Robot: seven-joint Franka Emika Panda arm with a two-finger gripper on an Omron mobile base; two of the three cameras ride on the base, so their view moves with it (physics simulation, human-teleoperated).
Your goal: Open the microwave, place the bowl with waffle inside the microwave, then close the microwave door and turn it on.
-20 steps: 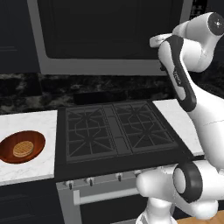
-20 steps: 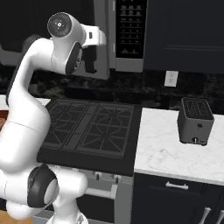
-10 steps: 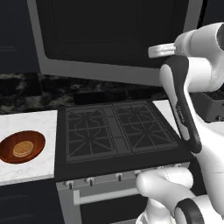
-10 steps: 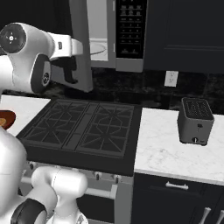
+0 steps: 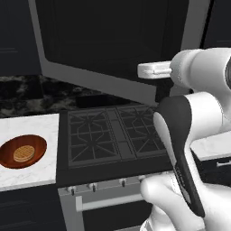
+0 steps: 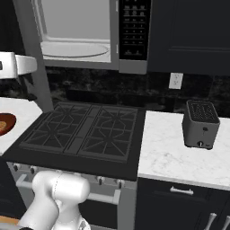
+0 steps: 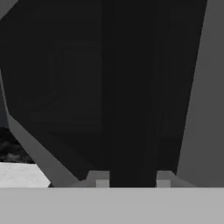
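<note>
Two base views flanking the arm, sharing the stove (image 5: 113, 135), hand view close against the microwave door (image 7: 109, 87)

The microwave door (image 5: 113, 45) has dark shiny glass in a smooth grey metal frame. The bowl (image 5: 22, 151) is glossy red-brown, and the waffle (image 5: 24, 154) looks bumpy. The counter (image 6: 179, 155) is smooth white marble, the toaster (image 6: 201, 124) dull grey metal

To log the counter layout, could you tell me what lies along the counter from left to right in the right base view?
Bowl → stove → bare marble counter → toaster.
</note>
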